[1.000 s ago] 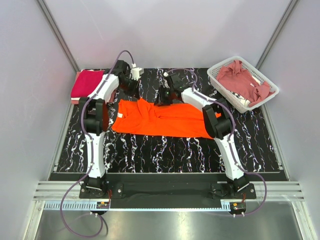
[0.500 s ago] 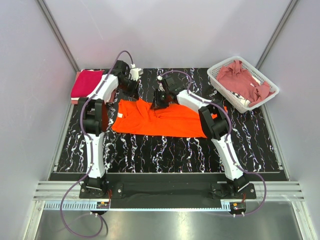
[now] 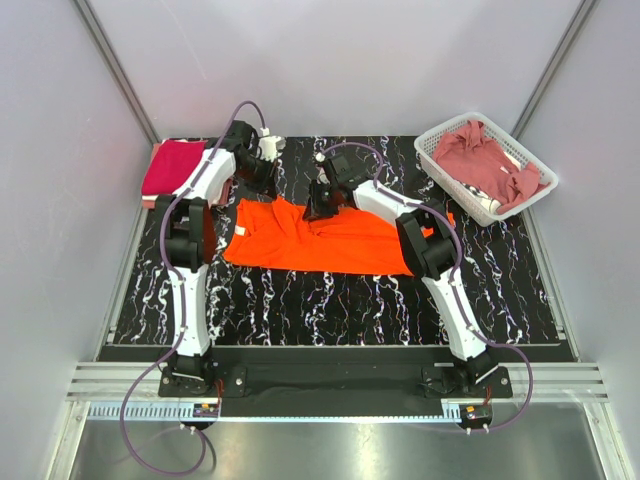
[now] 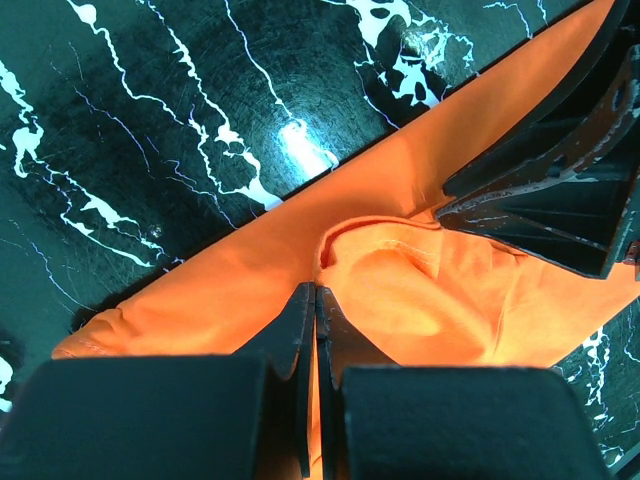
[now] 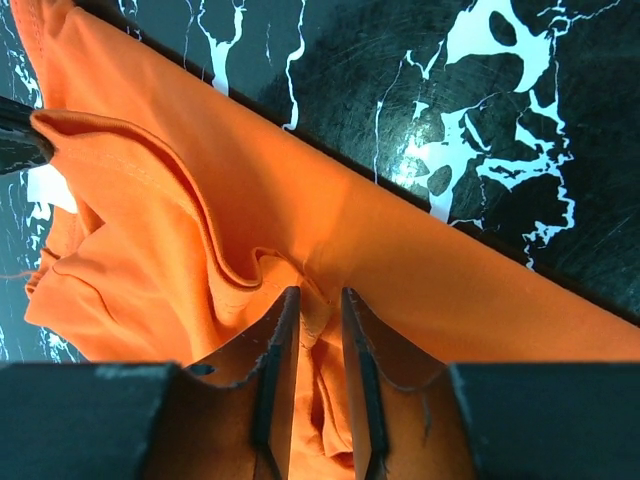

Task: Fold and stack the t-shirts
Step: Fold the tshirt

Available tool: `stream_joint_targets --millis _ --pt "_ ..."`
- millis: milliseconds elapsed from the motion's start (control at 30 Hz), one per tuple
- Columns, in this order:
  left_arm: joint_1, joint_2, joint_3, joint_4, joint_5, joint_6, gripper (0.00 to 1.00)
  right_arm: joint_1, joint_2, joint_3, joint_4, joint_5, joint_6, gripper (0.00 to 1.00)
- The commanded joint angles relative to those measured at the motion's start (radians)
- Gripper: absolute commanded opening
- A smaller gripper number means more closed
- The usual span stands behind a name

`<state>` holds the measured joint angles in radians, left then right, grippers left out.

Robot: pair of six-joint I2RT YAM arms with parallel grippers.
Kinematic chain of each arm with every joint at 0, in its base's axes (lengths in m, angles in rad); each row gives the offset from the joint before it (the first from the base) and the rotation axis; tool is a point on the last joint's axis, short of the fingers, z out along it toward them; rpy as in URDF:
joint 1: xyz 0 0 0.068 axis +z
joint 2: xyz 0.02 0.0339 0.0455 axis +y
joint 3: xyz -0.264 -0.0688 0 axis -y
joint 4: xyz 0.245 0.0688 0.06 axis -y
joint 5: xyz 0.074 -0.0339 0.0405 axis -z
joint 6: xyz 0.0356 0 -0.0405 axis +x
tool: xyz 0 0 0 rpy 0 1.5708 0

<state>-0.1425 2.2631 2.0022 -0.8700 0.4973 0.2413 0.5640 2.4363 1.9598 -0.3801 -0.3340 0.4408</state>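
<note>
The bright orange t-shirt (image 3: 330, 245) lies spread across the middle of the black marbled table. At its back left edge, my left gripper (image 3: 270, 183) is shut with a thin bit of the orange cloth (image 4: 420, 290) pinched at its tips (image 4: 315, 292). My right gripper (image 3: 316, 207) is at the shirt's back edge near the collar, and its black fingers also show in the left wrist view (image 4: 560, 190). Its jaws (image 5: 318, 295) are closed narrowly on a raised fold of orange cloth (image 5: 150, 230). A crimson-magenta t-shirt (image 3: 172, 167) lies folded at the back left.
A white lattice basket (image 3: 432, 160) stands at the back right with a crumpled dusty rose t-shirt (image 3: 485, 165) in it. Grey walls close in the table on three sides. Both arm bases sit at the near edge.
My right gripper has shifted only slightly at the shirt's back edge, and its jaws have narrowed on a fold. The left arm has held still.
</note>
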Motion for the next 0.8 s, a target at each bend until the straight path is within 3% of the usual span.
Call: stream_joint_targets --millis 0,33,67,133,433,767 --pt "0.006 -0.06 0.004 0.017 0.015 0.0 0.0 0.007 0.009 0.037 -0.005 0.013 -0.02 0.29" --pt "0.007 -0.059 0.004 0.019 0.017 0.0 0.0 0.007 0.007 0.036 -0.003 0.013 -0.022 0.26" --pt "0.007 -0.059 0.004 0.02 0.02 -0.002 0.0 0.007 0.003 0.034 -0.003 0.018 -0.024 0.12" --pt "0.006 -0.06 0.003 0.019 0.012 -0.004 0.0 0.008 -0.005 0.03 -0.002 0.029 -0.025 0.0" --pt "0.012 -0.065 0.012 0.023 -0.055 -0.011 0.0 0.007 -0.176 -0.076 0.053 0.128 -0.05 0.0" --pt "0.014 -0.01 0.066 0.058 -0.051 -0.036 0.0 0.007 -0.253 -0.213 0.15 0.23 -0.051 0.0"
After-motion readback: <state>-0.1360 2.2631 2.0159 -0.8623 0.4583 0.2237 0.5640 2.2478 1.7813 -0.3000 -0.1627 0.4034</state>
